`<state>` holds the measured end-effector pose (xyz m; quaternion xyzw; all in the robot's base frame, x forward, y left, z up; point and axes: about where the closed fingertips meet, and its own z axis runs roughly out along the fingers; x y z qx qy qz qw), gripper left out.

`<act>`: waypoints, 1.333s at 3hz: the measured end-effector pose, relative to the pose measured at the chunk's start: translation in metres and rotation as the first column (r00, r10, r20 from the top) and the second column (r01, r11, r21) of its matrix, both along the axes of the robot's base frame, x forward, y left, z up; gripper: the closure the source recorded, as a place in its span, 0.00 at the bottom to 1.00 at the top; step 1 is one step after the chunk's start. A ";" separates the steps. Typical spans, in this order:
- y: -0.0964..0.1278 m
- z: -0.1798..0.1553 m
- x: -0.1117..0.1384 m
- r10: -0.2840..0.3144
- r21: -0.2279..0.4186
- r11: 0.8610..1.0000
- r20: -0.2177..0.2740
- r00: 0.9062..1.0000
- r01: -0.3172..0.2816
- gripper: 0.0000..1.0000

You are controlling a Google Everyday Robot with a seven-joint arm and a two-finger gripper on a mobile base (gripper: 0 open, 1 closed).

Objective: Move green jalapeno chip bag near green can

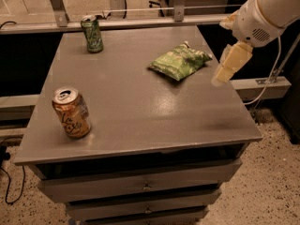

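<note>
I'm looking at the green jalapeno chip bag (pixel 178 60): small, puffy, crinkled light-green foil with darker green and white print. It's lying flat in the back right part of the counter (pixel 154 121), closer to the right edge than the back edge.

The green can (pixel 92 33) is standing upright at the back left corner, well apart from the bag. It's slim and dark green with pale lettering and a silver top.

I'm seeing the gripper (pixel 223 50) hanging over the right edge near the back right corner. It's just beside the bag and not touching it, with pale yellowish fingers (pixel 232 62) on a white arm. The jaws are standing apart and holding nothing.

The counter is a plain grey top, slightly glossy and catching some glare mid-surface. Grey drawer fronts (pixel 145 184) are stacked under the front edge. The floor (pixel 274 172) is speckled, a metal rail (pixel 140 22) is running behind the back edge, and a dark cable (pixel 11 184) is lying on the floor off the left side.

I'm counting one chip bag, two cans and one gripper. The second can is an orange-and-tan can (pixel 71 112), standing near the left edge toward the front corner.
</note>
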<state>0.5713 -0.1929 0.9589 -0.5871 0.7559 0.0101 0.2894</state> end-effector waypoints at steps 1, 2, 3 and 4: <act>0.011 -0.028 0.061 -0.043 0.092 0.995 0.000 0.999 0.042 0.00; 0.016 -0.059 0.108 -0.106 0.162 0.981 -0.028 0.994 0.109 0.00; 0.012 -0.084 0.141 -0.179 0.214 0.959 -0.057 0.982 0.187 0.00; 0.009 -0.102 0.159 -0.233 0.227 0.941 -0.098 0.968 0.250 0.13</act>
